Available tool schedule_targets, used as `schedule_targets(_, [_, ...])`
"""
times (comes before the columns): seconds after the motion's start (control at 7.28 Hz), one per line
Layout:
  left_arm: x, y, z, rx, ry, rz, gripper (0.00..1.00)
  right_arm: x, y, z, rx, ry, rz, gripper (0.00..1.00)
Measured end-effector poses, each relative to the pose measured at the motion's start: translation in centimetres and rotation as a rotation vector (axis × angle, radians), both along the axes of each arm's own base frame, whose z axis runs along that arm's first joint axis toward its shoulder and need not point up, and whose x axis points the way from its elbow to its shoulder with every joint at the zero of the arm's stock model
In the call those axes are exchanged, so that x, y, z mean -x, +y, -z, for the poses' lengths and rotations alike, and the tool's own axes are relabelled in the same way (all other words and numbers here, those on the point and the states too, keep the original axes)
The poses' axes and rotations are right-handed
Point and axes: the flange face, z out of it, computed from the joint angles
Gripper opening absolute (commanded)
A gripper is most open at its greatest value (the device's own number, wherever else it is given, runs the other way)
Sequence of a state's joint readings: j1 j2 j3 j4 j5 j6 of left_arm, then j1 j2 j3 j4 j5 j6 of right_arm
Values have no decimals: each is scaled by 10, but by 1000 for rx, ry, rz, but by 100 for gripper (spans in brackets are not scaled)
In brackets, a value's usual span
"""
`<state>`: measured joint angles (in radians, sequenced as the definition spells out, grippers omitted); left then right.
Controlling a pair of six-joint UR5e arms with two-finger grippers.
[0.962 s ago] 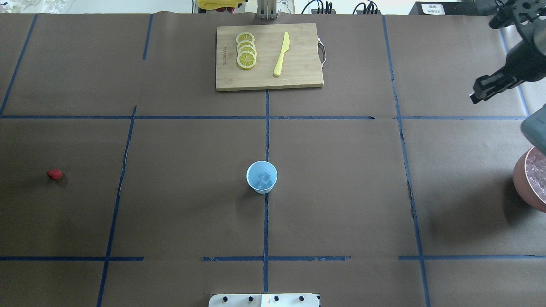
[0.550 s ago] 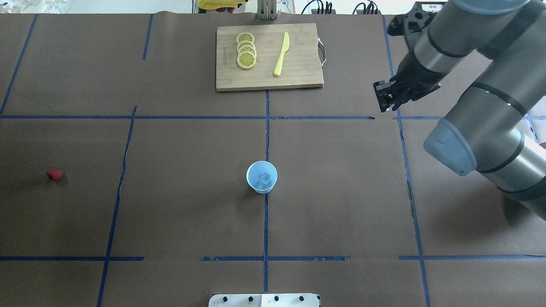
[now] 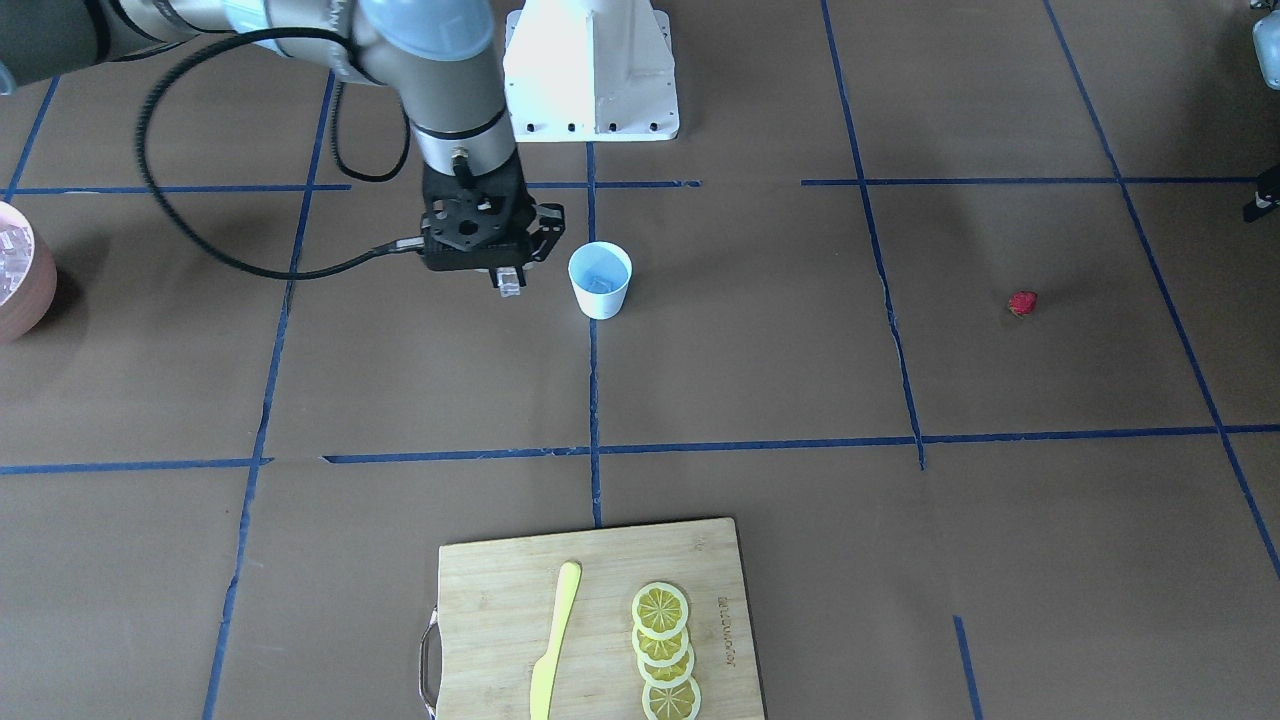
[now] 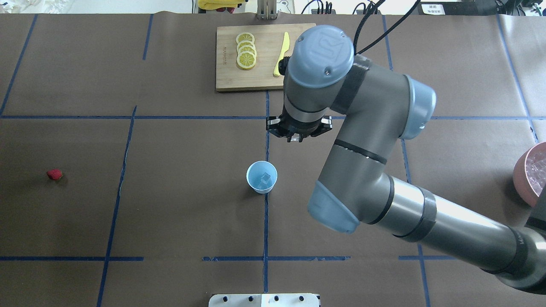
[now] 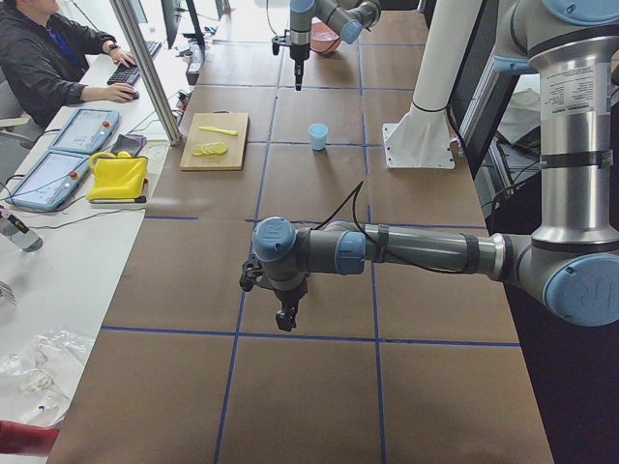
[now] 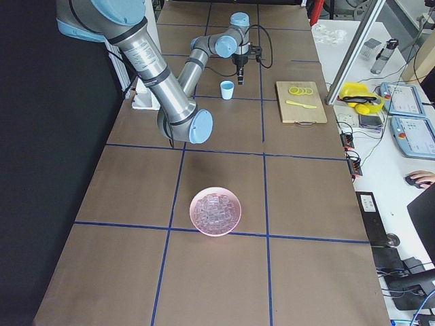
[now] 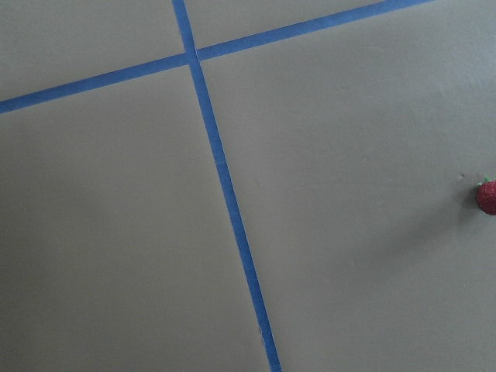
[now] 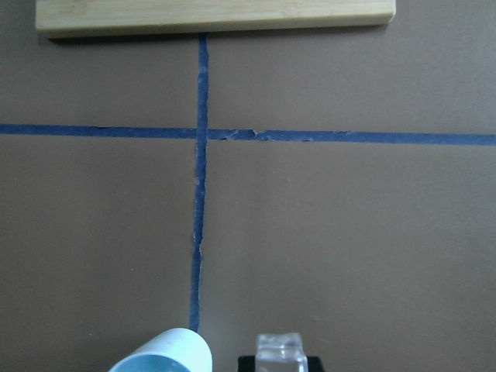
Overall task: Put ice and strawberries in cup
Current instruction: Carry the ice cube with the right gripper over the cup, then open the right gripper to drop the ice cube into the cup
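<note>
1. Ice cube [image 8: 280, 350]: a small clear block with glassy, bright edges. The right gripper [image 3: 509, 281] has it clamped, with a jaw pressed to each side.
2. The right gripper hangs in the air just beside the cup [image 4: 261, 177], toward the table's right edge and slightly toward its far edge. The ice cube is not over the cup's mouth.
3. The cup is small, handleless and tapered, white outside and pale blue inside. It stands upright near the middle of the table [image 4: 170, 213], on a blue tape line [image 4: 265, 221].
4. A second cube [image 4: 266, 178], clear and faintly whitish, lies on the cup's blue bottom.
5. The strawberry [image 4: 54, 174] is small and bright red. It lies alone near the table's left edge, well apart from the cup.
6. A pink bowl [image 6: 215, 233] sits at the table's right edge and holds a heap of ice [image 6: 216, 209], many clear chunks piled together.
7. The left gripper [image 5: 285, 319] hangs well above the table toward the left end. I cannot tell whether its fingers are apart or together.
8. A wooden board [image 4: 256, 81] lies at the middle of the far edge. It carries overlapping lemon slices [image 4: 246, 51] and a yellow knife [image 3: 553, 640].
</note>
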<state>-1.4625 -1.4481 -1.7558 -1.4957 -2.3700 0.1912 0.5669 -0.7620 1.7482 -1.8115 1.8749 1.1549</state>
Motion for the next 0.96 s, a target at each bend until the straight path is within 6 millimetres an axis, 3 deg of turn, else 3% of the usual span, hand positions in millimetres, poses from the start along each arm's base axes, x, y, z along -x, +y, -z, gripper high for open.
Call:
schedule_targets(0.27, [-1, 0, -2, 4, 0, -4, 100, 50, 24, 16, 14, 24, -20, 0])
schedule_targets(0.55, [-4, 0, -3, 5, -1, -11, 100, 76, 44, 17, 12, 44, -27, 2])
schedule_targets(0.69, [-5, 0, -3, 5, -1, -13, 100, 81, 49, 16, 11, 49, -28, 20])
schedule_targets(0.82, [-6, 0, -3, 5, -1, -15, 100, 83, 51, 16, 10, 51, -28, 52])
schedule_targets(0.96, [-6, 0, -3, 6, -1, -15, 100, 85, 53, 14, 10, 54, -24, 54])
